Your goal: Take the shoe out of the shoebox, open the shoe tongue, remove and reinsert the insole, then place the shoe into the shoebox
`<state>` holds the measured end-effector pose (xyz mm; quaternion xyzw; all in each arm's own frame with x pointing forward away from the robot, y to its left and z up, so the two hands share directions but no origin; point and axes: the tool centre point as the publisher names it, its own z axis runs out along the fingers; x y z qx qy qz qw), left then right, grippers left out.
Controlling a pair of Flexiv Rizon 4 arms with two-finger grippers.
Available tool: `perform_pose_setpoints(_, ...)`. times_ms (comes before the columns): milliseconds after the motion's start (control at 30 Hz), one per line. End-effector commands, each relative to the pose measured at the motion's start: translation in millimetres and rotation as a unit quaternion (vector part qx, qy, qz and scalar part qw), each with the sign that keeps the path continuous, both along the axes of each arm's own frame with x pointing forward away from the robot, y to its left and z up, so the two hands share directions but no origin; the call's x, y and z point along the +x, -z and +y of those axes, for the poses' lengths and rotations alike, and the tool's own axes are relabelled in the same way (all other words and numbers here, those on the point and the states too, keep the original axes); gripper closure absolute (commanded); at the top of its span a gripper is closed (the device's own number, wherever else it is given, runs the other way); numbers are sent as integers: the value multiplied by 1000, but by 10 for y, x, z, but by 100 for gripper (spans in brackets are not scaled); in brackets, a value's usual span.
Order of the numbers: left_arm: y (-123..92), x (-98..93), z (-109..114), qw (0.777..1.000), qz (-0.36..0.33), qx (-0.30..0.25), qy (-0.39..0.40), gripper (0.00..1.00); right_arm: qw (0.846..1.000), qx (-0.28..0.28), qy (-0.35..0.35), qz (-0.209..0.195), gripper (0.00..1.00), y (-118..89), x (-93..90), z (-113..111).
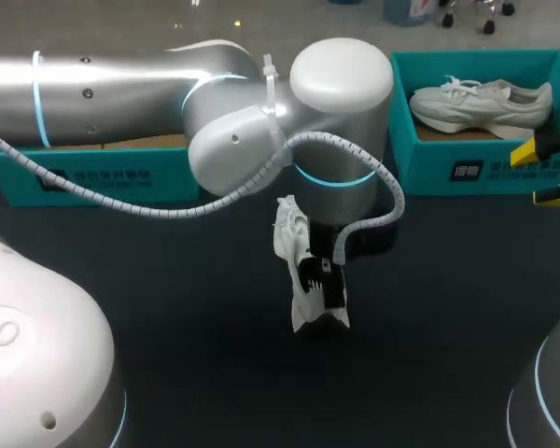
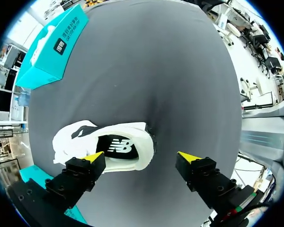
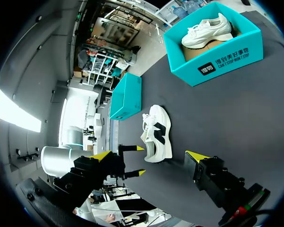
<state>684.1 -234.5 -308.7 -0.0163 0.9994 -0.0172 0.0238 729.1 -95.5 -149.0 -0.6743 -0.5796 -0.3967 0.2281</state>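
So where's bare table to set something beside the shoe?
Bare dark table lies robot-side of the white sneaker and on both its sides, up to the empty teal box and teal shoebox. Crowded: the open left tool hangs above the sneaker; the right tool sits before the shoebox.

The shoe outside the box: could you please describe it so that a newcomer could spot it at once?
Look to the middle of the dark table, right under the left arm. A white shoe with a black side marking lies there on the tabletop. The only other shoe sits inside the open teal shoebox at the far right.
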Motion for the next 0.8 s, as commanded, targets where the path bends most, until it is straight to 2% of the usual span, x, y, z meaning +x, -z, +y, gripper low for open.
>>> perform_pose_setpoints(33,135,-35,-20,1000,0,-2,7,0,1000,-1,0,1,0,0,-1,-1)
perform_pose_setpoints(333,317,-105,48,999,-19,7,30,0,1000,-1,0,1,0,0,-1,-1)
perform_pose_setpoints(400,358,-117,47,999,-25,6,38,4,1000,-1,0,1,0,0,-1,-1)
perform_pose_setpoints(700,574,-88,75,999,-25,5,27,6,1000,-1,0,1,0,0,-1,-1)
perform_pose_setpoints(800,634,-75,77,999,-27,7,24,12,1000,-1,0,1,0,0,-1,-1)
